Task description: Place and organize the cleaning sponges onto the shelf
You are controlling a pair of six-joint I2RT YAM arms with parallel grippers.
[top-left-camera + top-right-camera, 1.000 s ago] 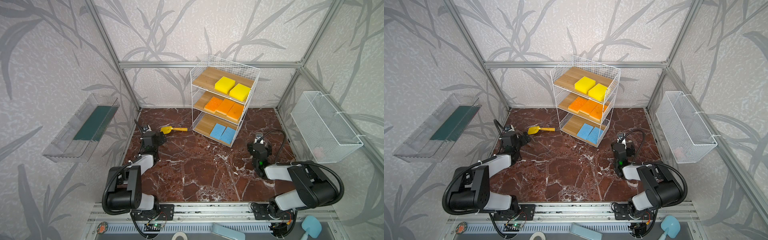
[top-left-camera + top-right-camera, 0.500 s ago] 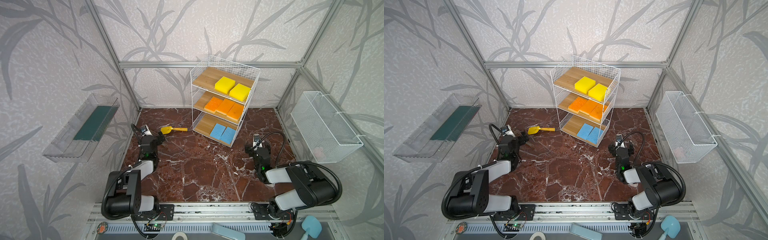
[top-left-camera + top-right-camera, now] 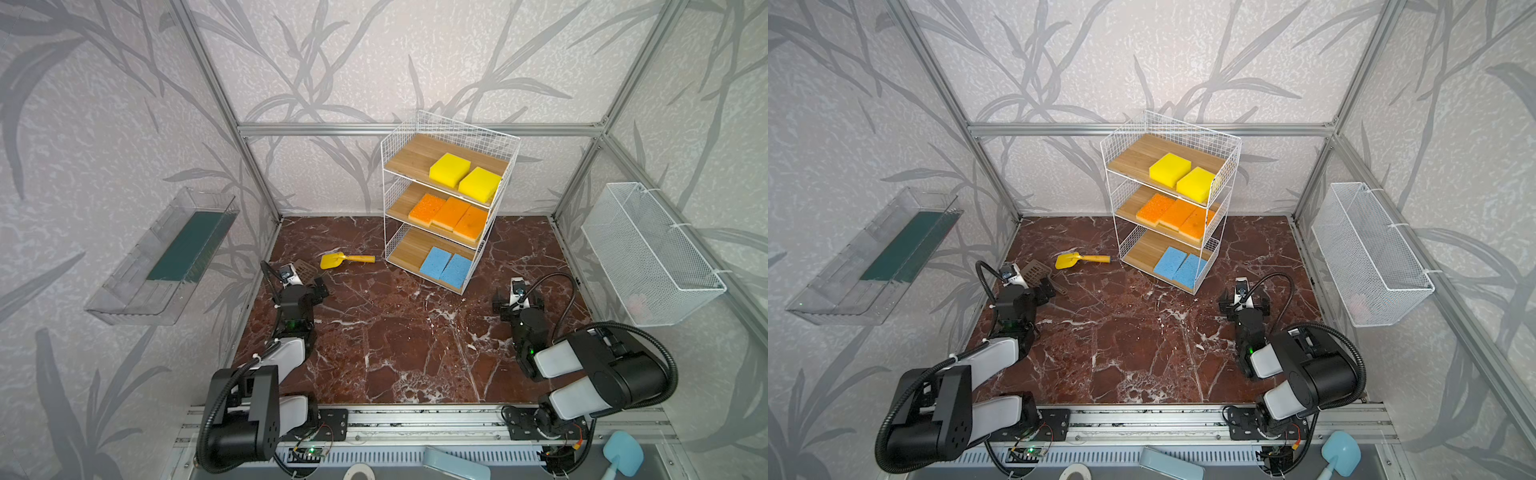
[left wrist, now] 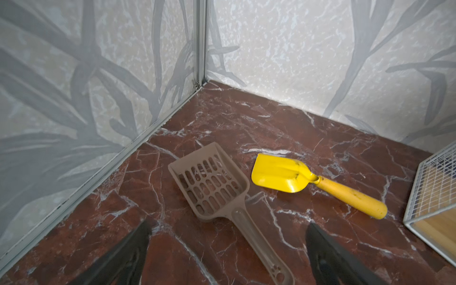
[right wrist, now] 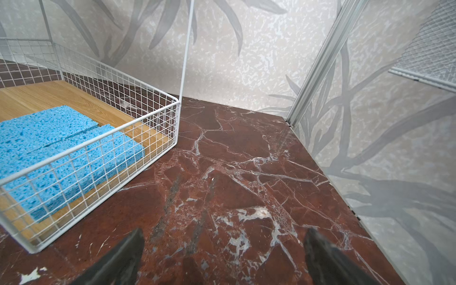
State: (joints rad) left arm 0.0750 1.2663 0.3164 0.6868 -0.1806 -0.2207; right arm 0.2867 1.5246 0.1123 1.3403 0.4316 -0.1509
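Top views both show the shelf (image 3: 411, 156) standing at the back of the desk (image 3: 395, 340), turned at an angle, with each of its three boards loaded toward the right end and bare wood at the left. Two yellow sponges (image 3: 449, 168) sit side by side on the top board, three orange sponges (image 3: 451, 212) lie in a row on the middle board, and two blue sponges (image 3: 435, 262) lie flat, edge to edge, on the bottom board. In the right wrist view the blue pair shows behind the white wire front of the lowest tier. The right gripper (image 5: 225, 232) is near that tier's corner, over bare desk, its fingers spread wide and holding nothing. The left gripper (image 4: 228, 232) is near the left wall, also spread wide and empty. A brown slotted scoop (image 4: 209, 182) lies empty on the desk before it, its handle reaching in between the fingers. A yellow scoop (image 4: 278, 176), also empty, lies just beside the brown one, handle toward the shelf. On the left wall a clear tray (image 3: 137, 291) holds a dark green strip (image 3: 187, 245). On the right wall a mesh basket (image 3: 665, 257) holds something pale at its near end, too blurred to name.
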